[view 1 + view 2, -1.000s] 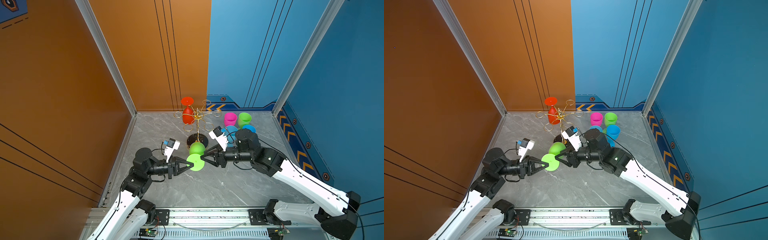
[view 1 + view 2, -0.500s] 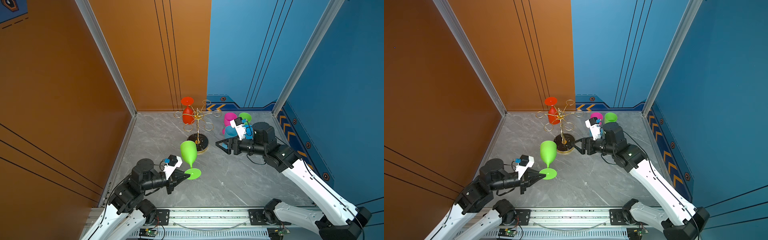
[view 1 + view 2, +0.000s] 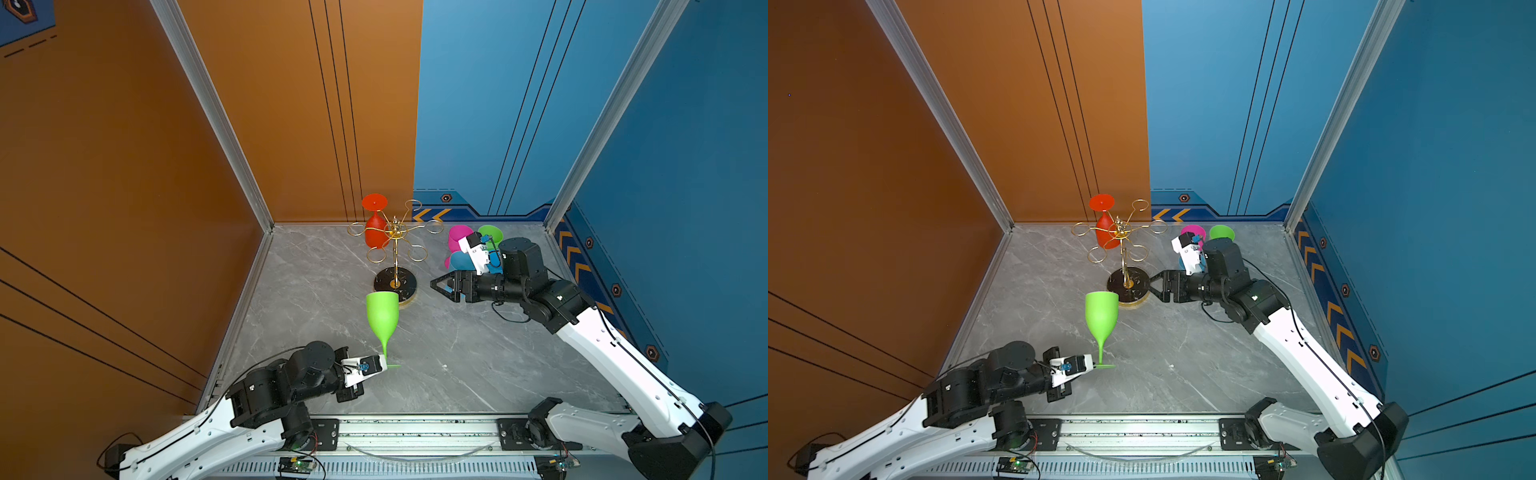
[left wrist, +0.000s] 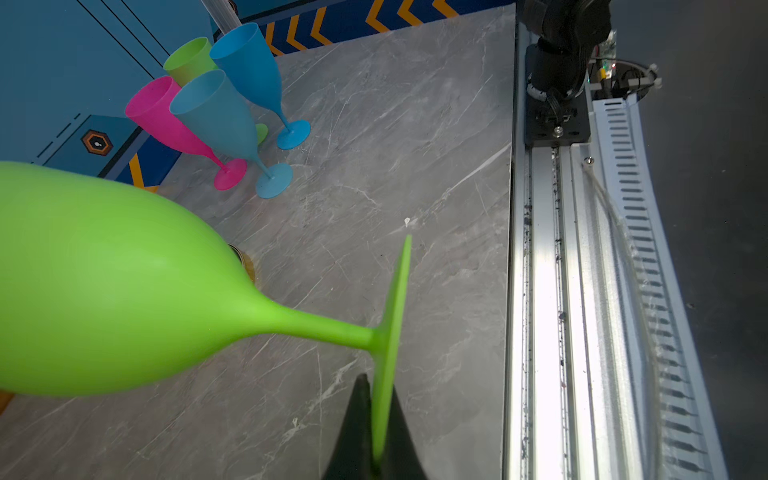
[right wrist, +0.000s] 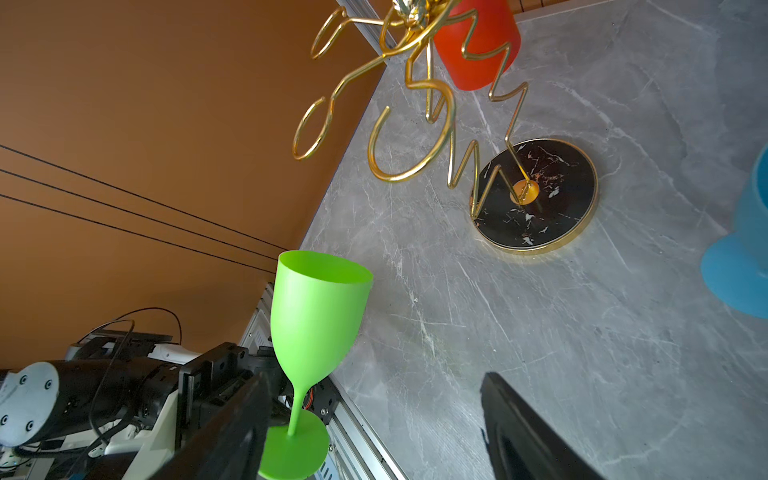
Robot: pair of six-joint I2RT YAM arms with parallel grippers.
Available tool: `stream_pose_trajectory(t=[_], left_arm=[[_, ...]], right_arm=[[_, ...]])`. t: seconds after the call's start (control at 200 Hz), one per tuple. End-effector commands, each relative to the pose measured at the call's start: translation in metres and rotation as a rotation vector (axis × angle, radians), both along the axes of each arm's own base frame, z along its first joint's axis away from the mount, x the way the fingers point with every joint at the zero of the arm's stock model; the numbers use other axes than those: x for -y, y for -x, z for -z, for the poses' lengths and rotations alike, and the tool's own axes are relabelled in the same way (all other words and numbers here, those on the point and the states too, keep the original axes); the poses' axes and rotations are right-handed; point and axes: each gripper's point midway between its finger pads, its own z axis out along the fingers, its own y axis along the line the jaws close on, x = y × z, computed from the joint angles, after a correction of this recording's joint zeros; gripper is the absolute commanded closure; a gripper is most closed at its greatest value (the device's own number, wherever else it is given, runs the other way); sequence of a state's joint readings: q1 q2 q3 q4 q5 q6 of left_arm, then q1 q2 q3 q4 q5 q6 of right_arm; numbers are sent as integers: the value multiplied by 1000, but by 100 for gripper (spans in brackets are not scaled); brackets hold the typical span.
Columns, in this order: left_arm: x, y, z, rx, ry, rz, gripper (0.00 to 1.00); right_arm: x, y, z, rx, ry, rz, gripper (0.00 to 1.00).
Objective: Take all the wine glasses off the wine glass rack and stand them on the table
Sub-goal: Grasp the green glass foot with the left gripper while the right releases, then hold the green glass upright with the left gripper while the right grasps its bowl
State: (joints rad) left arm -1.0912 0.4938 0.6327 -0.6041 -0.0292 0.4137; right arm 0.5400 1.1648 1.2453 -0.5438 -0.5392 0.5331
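Wine glass [image 3: 382, 316], lime green, one: it is off the wine glass rack [image 3: 395, 253] and sits mouth up just in front of the rack's round black base, toward the front rail. Your left end effector [image 4: 376, 432] is clenched on the rim of its flat foot. In the left wrist view both black fingers [image 4: 353, 428] pinch the disc.

Your right end effector [image 3: 437, 286] is released, jaws spread wide and holding nothing. It is level with the base on the right and apart from it.

The rack has one pole and six gold loops. Five loops are bare, and one carries a red glass [image 3: 375, 235] hanging upside down, foot uppermost.

Behind your right arm, at the back of the grey marble worktop [image 3: 457, 357], four more glasses stand together: one pink glass [image 4: 166, 120], one green glass [image 4: 189, 62] and two blue glasses [image 4: 249, 70].

You have six glasses in all: two green, two blue, one pink, one red.
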Motion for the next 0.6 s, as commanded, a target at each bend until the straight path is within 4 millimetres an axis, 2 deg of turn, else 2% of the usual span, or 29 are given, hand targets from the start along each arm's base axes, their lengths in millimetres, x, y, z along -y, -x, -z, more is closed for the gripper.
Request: stream_pose_trajectory(t=[0.0,0.29,0.596], left_arm=[[-14,-19,9,188,-151,-48,100],[-23,-25,13,393,-297,-33,100],[-31,-29,10,544,-391,-29,100]], right_arm=[[1,6,-7,-31,-20,-16,19],[0,5,8,-77,34,-27,20],[-19,21,14,-90,80,-115,23]])
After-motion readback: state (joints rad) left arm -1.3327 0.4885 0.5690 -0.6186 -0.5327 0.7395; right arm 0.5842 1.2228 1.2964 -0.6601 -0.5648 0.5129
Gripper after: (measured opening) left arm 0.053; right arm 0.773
